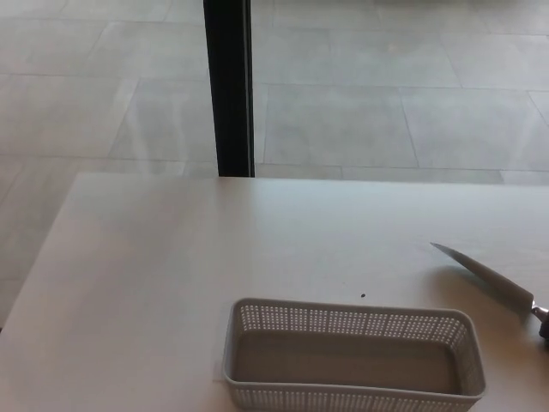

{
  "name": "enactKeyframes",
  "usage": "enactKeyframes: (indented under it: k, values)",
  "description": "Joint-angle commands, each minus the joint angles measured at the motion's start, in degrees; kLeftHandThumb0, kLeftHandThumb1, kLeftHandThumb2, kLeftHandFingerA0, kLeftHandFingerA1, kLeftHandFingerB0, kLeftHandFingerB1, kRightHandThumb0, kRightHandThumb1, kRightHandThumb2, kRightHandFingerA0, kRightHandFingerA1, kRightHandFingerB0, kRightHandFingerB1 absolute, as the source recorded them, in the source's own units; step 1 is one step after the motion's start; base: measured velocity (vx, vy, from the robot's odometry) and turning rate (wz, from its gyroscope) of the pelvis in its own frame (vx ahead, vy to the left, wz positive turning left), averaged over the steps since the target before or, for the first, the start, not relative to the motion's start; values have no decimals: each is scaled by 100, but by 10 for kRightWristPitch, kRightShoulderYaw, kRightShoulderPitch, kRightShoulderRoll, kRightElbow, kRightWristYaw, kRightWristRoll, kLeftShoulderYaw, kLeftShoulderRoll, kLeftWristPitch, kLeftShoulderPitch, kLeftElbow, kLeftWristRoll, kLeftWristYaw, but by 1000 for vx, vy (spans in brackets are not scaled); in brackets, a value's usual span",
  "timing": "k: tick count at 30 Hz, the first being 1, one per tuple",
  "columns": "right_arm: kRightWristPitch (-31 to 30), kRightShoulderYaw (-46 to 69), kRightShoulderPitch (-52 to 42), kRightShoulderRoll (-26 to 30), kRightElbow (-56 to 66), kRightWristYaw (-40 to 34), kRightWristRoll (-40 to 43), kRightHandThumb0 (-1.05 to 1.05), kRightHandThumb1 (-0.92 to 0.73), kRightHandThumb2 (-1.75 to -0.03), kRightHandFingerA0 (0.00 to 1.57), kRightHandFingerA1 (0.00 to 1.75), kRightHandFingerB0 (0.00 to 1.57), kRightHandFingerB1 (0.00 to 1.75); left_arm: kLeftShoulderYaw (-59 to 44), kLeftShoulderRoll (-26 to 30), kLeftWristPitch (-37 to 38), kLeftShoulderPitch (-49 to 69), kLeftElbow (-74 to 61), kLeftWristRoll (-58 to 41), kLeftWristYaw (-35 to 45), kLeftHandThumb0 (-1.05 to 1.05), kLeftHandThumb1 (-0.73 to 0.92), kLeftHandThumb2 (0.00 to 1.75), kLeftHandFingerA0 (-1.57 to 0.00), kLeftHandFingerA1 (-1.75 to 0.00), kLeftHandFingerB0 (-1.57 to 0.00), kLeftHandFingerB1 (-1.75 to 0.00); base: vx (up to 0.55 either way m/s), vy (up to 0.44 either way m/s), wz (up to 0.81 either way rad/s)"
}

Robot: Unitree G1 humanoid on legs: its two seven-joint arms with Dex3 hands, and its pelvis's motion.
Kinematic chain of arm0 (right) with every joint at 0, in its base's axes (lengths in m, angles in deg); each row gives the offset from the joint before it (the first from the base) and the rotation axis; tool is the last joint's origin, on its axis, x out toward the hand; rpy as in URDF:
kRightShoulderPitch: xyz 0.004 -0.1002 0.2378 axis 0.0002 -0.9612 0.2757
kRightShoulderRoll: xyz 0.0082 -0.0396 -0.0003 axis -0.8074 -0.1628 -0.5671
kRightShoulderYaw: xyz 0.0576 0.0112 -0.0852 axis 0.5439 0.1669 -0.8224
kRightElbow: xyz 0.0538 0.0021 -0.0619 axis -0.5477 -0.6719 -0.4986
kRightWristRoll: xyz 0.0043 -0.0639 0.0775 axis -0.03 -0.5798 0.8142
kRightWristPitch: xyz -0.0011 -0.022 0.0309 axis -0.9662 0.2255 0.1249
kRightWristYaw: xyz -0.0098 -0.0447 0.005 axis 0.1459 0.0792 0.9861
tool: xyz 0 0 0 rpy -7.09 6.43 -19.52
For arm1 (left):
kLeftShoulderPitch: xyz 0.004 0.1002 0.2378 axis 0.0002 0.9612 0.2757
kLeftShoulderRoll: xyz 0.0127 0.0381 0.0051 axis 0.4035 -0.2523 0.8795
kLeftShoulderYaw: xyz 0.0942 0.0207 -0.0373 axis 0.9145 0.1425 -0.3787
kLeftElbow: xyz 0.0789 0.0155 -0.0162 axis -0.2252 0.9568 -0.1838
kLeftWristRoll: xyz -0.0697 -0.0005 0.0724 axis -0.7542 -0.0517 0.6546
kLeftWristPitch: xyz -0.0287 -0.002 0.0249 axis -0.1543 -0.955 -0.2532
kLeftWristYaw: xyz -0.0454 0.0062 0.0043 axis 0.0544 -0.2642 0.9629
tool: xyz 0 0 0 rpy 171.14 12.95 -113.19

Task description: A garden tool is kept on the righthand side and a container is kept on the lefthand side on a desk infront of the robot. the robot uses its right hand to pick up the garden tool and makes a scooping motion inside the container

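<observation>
right hand [544, 326]: unseen; grip can't be told | garden trowel [489, 276]: blade points up-left from the handle, long axis diagonal | perforated basket [352, 356]: left of the trowel, empty | left hand unseen

We see the bench [154, 283] filling the lower part of the view, with the floor [386, 103] beyond its far edge. The container [352, 356] sits on the bench at the near edge, a little right of the middle, its long side running left to right. The garden tool [485, 273] lies on the bench to the right of the container and slightly behind it, apart from it, its tip pointing left and away, its other end running off the right edge. A post [228, 86] stands behind the bench, left of the middle.
</observation>
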Motion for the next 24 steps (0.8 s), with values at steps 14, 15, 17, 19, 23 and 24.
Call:
enactKeyframes:
  k: [14, 15, 17, 19, 23, 24]
  values:
    - [-5, 154, 204, 216, 105, -41, 102, -105, -71, -115, 0, 47, 0, 30, -15, 22, 9, -20, 9, -15, 22, -59, 68, 61, -58, -62, -49, -47, 0, 0, 0]
    - [7, 153, 205, 219, 123, -43, 93, -105, -71, -115, 0, 47, 0, 30, -17, 21, 9, -21, 9, -17, 22, -59, 68, 61, -58, -62, -49, -47, 0, 0, 0]
    - [-2, 148, 212, 230, 139, -45, 83, -105, -71, -116, 0, 44, 0, 31, -14, 22, 13, -20, 9, -15, 25, -59, 68, 61, -57, -62, -48, -47, 0, 0, 0]
    - [-6, 142, 218, 239, 163, -47, 75, -105, -72, -116, 0, 40, 0, 31, -16, 21, 9, -22, 11, -18, 24, -59, 68, 61, -57, -61, -49, -47, 0, 0, 0]
    - [-28, 87, 240, 273, 307, -20, 36, -104, -68, -115, 0, 32, 0, 33, -21, 15, 13, -24, 20, -20, 9, -58, 66, 60, -62, -61, -53, -46, 0, 0, 0]
    - [-30, 85, 240, 274, 308, -21, 36, -104, -68, -115, 0, 32, 0, 33, -21, 15, 13, -24, 21, -20, 8, -58, 66, 60, -62, -61, -53, -46, 0, 0, 0]
